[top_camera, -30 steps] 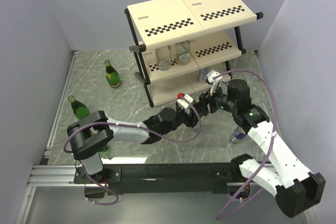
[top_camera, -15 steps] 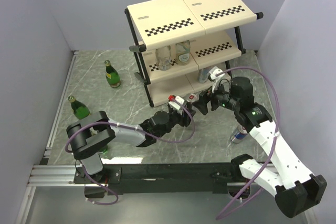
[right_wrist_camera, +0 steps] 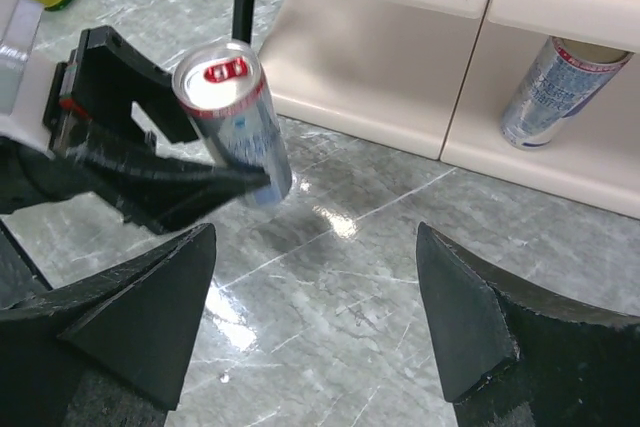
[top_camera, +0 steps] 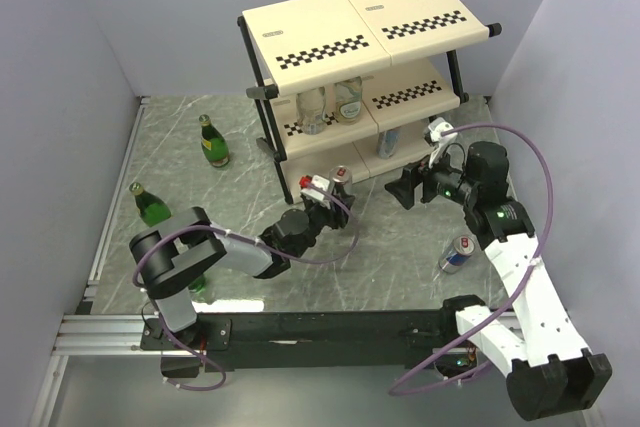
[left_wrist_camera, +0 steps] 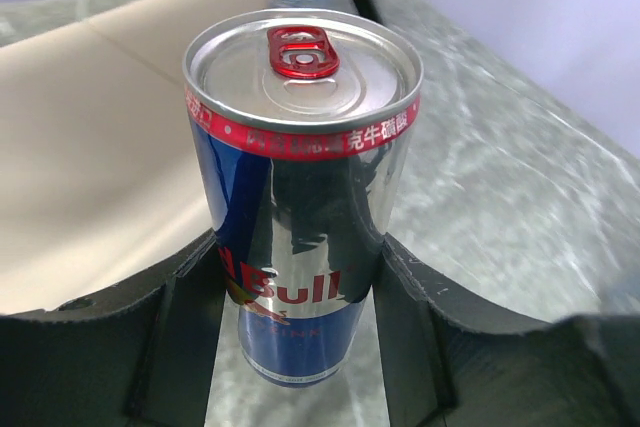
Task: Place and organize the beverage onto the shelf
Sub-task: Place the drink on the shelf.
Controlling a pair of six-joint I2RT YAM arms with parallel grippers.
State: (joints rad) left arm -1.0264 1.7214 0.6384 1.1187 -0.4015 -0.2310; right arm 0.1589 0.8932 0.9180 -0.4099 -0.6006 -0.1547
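Note:
My left gripper (top_camera: 326, 193) is shut on a slim silver-and-blue can (top_camera: 339, 178), held upright just above the table in front of the shelf's (top_camera: 330, 42) bottom left panel. The left wrist view shows the can (left_wrist_camera: 300, 177) between both black fingers (left_wrist_camera: 175, 337). My right gripper (top_camera: 405, 188) is open and empty, to the right of that can (right_wrist_camera: 236, 119). A second can (top_camera: 390, 143) stands on the bottom tier. A third can (top_camera: 457, 254) stands on the table at the right. Two clear bottles (top_camera: 313, 112) stand on the middle tier. Green bottles (top_camera: 212, 143) (top_camera: 152, 207) stand on the table at the left.
A third green bottle (top_camera: 197, 285) is partly hidden by the left arm's base. The shelf's black frame post (right_wrist_camera: 242, 7) stands to the left of the held can. Grey walls close in the table on the left, back and right.
The two grippers were together around the can. Now my left gripper has carried the can left toward the shelf's bottom left panel, and my right gripper has drawn back to the right, open.

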